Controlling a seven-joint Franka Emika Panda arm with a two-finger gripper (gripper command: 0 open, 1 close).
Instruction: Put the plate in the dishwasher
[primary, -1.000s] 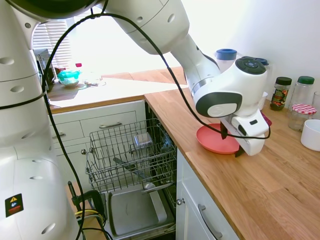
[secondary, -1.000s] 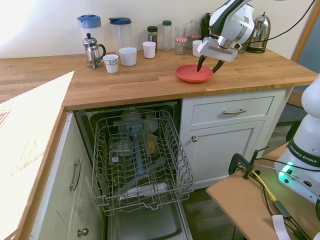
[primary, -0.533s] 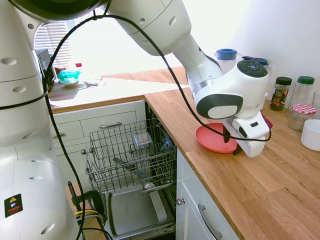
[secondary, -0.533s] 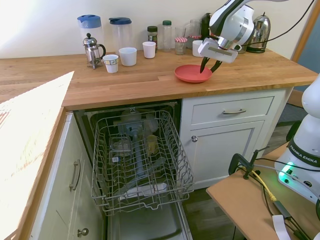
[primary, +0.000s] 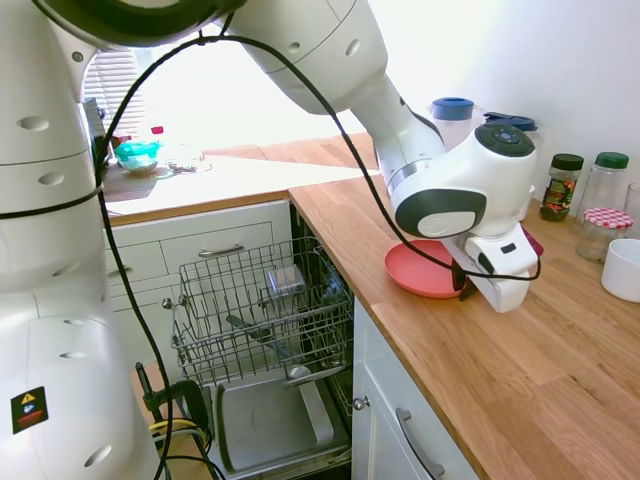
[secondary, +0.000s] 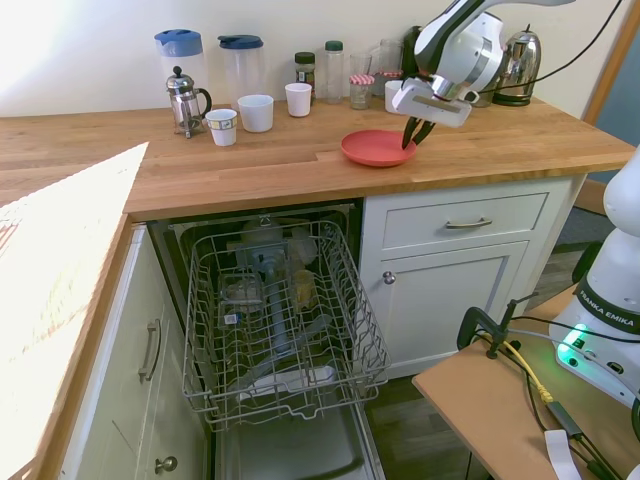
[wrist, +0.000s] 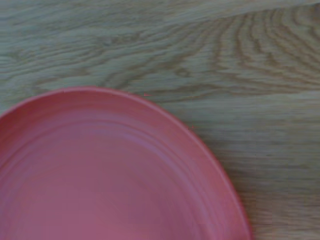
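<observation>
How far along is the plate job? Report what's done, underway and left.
Done: the dishwasher stands open with its rack pulled out. Underway: the gripper is shut on the rim of the plate, which has slid along the counter toward the dishwasher. Left: carrying it down into the rack.

Coral-pink plate (secondary: 377, 148), plain with faint concentric rings, on warm honey-brown wooden counter (secondary: 250, 160) with wavy grain. Grey wire rack in the dishwasher (secondary: 280, 320), white cabinets (secondary: 470, 260) either side. White mugs (secondary: 256, 112), blue-lidded jugs (secondary: 180, 60), red-and-white checked jar lid (primary: 608, 218).
</observation>
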